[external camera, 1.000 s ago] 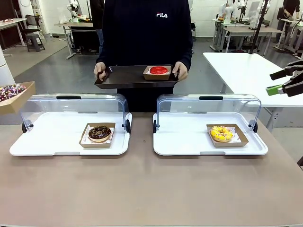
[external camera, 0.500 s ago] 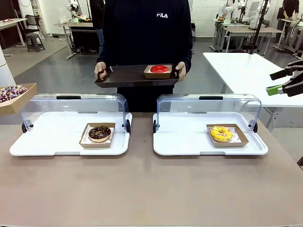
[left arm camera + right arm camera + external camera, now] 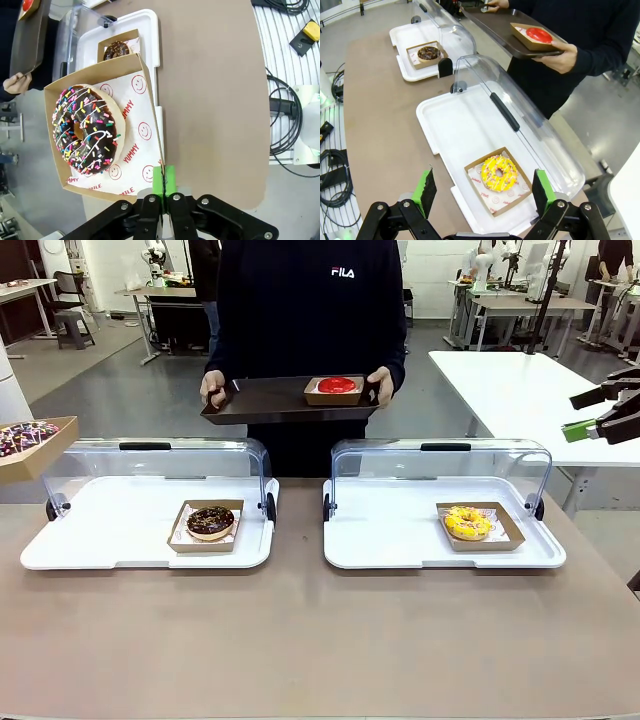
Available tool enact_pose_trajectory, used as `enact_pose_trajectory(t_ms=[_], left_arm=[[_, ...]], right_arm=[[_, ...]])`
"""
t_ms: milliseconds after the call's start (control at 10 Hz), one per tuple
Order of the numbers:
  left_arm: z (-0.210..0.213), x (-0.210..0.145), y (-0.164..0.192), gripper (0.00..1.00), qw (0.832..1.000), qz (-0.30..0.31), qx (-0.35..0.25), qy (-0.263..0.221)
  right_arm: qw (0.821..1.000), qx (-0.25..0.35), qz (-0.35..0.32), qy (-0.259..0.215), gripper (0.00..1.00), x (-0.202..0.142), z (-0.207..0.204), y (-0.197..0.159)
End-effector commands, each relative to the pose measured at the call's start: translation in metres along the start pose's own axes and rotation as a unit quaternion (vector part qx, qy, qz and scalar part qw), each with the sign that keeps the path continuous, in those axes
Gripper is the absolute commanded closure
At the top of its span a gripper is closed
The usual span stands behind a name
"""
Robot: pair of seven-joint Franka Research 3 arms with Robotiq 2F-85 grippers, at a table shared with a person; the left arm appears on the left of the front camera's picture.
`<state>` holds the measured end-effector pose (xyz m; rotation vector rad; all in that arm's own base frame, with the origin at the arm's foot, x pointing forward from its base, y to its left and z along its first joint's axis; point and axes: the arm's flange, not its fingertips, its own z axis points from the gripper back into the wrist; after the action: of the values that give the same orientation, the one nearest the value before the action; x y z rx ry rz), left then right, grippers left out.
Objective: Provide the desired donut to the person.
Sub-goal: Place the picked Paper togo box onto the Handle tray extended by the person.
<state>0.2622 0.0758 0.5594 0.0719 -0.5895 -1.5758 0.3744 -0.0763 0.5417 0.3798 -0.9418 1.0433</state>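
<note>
The person (image 3: pixel 300 310) stands at the far side and holds a dark tray (image 3: pixel 260 400) with both hands. On it sits a red-glazed donut (image 3: pixel 337 385) in a cardboard box. My left gripper (image 3: pixel 164 187) is shut on the rim of another cardboard box (image 3: pixel 135 150), which carries a chocolate donut with coloured sprinkles (image 3: pixel 85 130). That box hangs in the air at the far left (image 3: pixel 22 435). My right gripper (image 3: pixel 484 195) stands open high above a yellow donut (image 3: pixel 499 173), at the right edge of the front view (image 3: pixel 575 413).
Two white display trays with raised clear lids stand side by side on the brown table. The left one (image 3: pixel 100 540) holds a chocolate donut (image 3: pixel 210 521); the right one (image 3: pixel 400 540) holds the yellow donut (image 3: pixel 467 522). A white table (image 3: pixel 520 390) stands behind on the right.
The person has raised the dark tray slightly and levelled it. Both arms have stayed nearly still.
</note>
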Motion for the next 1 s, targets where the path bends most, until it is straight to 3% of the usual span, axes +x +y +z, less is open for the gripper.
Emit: enact_pose_trajectory(t_ms=[0,900], left_arm=[[0.0018,-0.0001,0.0005,1.00,1.000,0.006,0.003,0.007],[0.0018,-0.0001,0.0005,1.00,1.000,0.006,0.003,0.007]], right_arm=[[1.000,0.005,0.006,0.001,0.00,-0.0018,0.0003,0.0014],[1.000,0.005,0.006,0.001,0.00,-0.0018,0.0003,0.0014]])
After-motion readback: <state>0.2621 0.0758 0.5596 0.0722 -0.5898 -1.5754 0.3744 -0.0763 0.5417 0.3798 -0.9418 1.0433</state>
